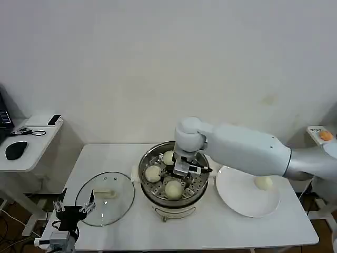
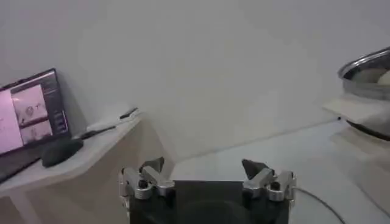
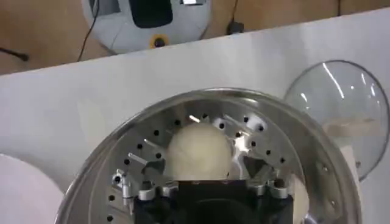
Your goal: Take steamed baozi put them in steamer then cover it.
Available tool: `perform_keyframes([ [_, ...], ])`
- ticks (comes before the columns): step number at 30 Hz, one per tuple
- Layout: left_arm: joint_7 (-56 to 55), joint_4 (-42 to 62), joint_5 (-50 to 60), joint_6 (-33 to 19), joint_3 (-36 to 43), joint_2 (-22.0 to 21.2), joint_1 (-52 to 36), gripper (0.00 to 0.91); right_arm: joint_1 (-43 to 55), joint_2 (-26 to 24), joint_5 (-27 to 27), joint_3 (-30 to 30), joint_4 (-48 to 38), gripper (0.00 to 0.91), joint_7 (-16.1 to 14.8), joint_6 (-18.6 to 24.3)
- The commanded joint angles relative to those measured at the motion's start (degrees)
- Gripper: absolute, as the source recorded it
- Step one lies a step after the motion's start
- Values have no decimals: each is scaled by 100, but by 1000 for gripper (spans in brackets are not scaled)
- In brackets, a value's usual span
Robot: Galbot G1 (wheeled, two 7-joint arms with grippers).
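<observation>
The steamer (image 1: 196, 191) stands mid-table with three steamed baozi inside (image 1: 168, 157) (image 1: 152, 173) (image 1: 173, 190). One more baozi (image 1: 263, 183) lies on the white plate (image 1: 237, 197) to its right. My right gripper (image 1: 184, 169) reaches down into the pot. In the right wrist view it is open (image 3: 200, 169), with a baozi (image 3: 198, 149) resting on the perforated tray (image 3: 137, 152) between its fingers, a gap on each side. The cover (image 1: 105, 203) (image 3: 341, 109) lies flat to the left of the pot. My left gripper (image 1: 73, 208) (image 2: 204, 167) hangs open and empty at the table's front left edge.
A side table (image 1: 31, 142) with a mouse (image 1: 16, 150) and a laptop (image 2: 30, 112) stands to the left of the white table. The steamer's rim (image 2: 365, 64) shows off to one side of the left gripper. The robot's base (image 3: 146, 18) sits beyond the table's front edge.
</observation>
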Motion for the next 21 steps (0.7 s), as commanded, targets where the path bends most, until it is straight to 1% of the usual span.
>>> perform_keyframes([
  [1, 28, 10, -17, 6, 44, 45, -17, 907, 299, -709, 604, 617, 14, 907, 88, -422],
  [2, 33, 15, -21, 6, 56, 61, -22, 907, 335, -922, 726, 817, 50, 907, 196, -738],
  [3, 37, 23, -28, 8, 72, 80, -33, 907, 359, -1016, 768, 869, 81, 907, 307, -896],
  [4, 43, 31, -39, 10, 85, 100, -47, 907, 391, -1265, 866, 966, 184, 907, 423, -1483],
  [5, 47, 41, -55, 14, 110, 133, -63, 907, 390, -1360, 927, 1023, 204, 907, 449, -1783],
  [6, 51, 47, -62, 16, 114, 140, -73, 907, 374, -1630, 1132, 1077, 226, 907, 515, -2171],
  [7, 59, 47, -71, 18, 131, 166, -83, 907, 366, -1740, 1296, 1084, 221, 907, 578, -2297],
  [8, 68, 42, -93, 20, 147, 196, -91, 907, 334, -2117, 1449, 1075, 215, 907, 599, -2767],
  [9, 72, 42, -103, 21, 157, 212, -95, 907, 322, -2200, 1483, 1074, 207, 907, 609, -2861],
  [10, 82, 46, -112, 25, 165, 225, -111, 907, 269, -2460, 1510, 1075, 168, 907, 657, -3101],
  [11, 85, 56, -128, 26, 181, 244, -137, 907, 226, -2737, 1491, 1087, 100, 907, 639, -3325],
  [13, 87, 64, -148, 30, 200, 276, -159, 907, 202, -2959, 1445, 1093, 30, 907, 592, -3457],
  [14, 93, 64, -152, 31, 222, 303, -162, 907, 133, -3188, 1351, 1132, -38, 907, 381, -3650],
  [16, 99, 61, -153, 31, 252, 338, -157, 907, -21, -3361, 1158, 1238, -95, 907, 206, -3779],
  [18, 104, 74, -153, 32, 281, 350, -162, 907, -362, -3546, 825, 1439, -166, 907, 65, -3735],
  [19, 103, 78, -153, 33, 289, 350, -163, 907, -426, -3562, 780, 1474, -179, 907, 45, -3720],
  [21, 97, 90, -153, 31, 318, 356, -147, 907, -927, -3597, 236, 1839, -336, 907, 41, -3608],
])
